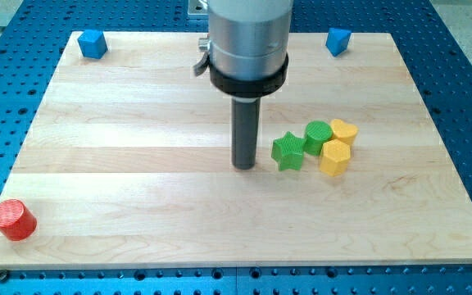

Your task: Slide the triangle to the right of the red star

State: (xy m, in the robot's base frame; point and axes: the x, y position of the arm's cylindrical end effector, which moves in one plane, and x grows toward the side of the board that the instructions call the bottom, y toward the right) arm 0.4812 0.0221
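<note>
My tip (244, 167) rests on the wooden board (138, 205) near its middle, just left of a green star (288, 152), with a small gap between them. A blue block (338, 40) that looks like a triangle sits at the board's top right corner, far from the tip. Another blue block (93, 43) sits at the top left corner. A red cylinder-like block (13, 220) lies at the bottom left corner. No red star shows in the view.
A green cylinder (318, 136), a yellow heart-like block (344, 131) and a yellow hexagon (335, 157) cluster tightly right of the green star. The arm's wide grey body (248, 41) hides part of the board's top middle.
</note>
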